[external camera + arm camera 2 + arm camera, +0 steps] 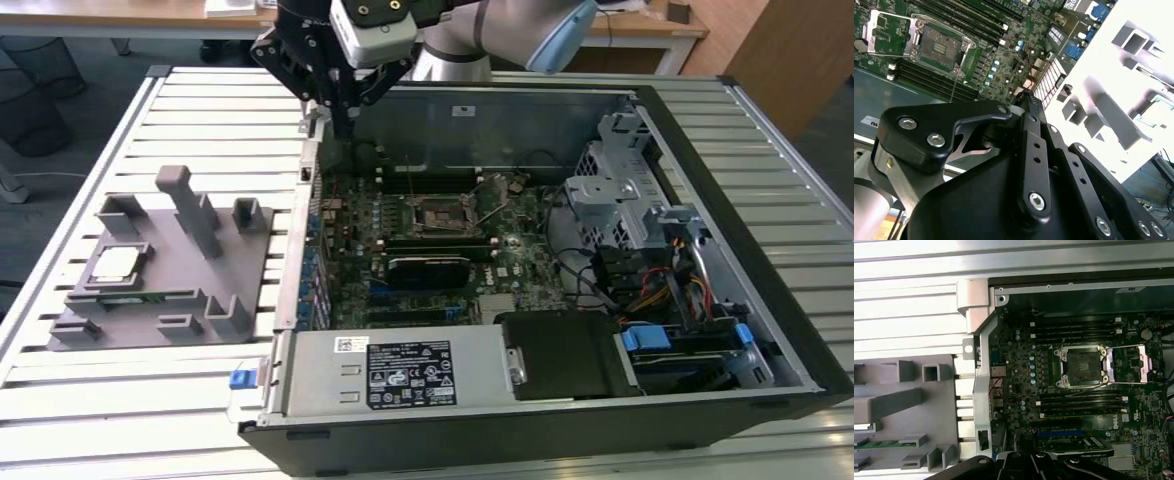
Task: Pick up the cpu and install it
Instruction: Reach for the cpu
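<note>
- The gripper [343, 128] hangs closed and empty above the rim of the open computer case [747, 330].
- The cpu [114, 264] lies flat on the grey holder [160, 320] on the counter [200, 110], well apart from the gripper, toward the exterior view's left.
- The open socket [434, 215] sits bare on the board, below the gripper and further into the case.
- Judged handling: the cpu is light, stiff and thin, with a smooth metal top and a fragile underside. It is best pinched by two opposite edges and kept level.
</note>
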`<state>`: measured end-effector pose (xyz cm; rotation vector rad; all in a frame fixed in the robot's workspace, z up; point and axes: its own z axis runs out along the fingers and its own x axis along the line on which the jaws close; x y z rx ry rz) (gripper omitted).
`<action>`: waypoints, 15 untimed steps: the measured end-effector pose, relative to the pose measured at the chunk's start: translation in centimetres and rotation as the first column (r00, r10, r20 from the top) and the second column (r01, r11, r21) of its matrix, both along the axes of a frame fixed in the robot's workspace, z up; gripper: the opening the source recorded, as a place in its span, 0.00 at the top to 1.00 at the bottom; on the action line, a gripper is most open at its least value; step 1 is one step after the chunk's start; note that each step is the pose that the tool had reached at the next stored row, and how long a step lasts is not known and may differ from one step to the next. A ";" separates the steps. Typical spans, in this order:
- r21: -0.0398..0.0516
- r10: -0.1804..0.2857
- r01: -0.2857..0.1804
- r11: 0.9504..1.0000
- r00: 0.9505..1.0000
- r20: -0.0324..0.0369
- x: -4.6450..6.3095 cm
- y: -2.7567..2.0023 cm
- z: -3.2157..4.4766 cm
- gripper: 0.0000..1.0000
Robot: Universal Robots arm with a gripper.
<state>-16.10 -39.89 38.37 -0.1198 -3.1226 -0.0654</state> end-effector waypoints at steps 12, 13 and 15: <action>0.000 0.000 0.000 1.000 1.000 0.000 -2.1 0.03 -0.12 0.89; 0.000 0.000 0.000 1.000 1.000 0.000 -2.5 0.03 -0.15 0.89; 0.000 0.000 0.000 1.000 1.000 0.000 -3.2 0.03 -0.19 0.89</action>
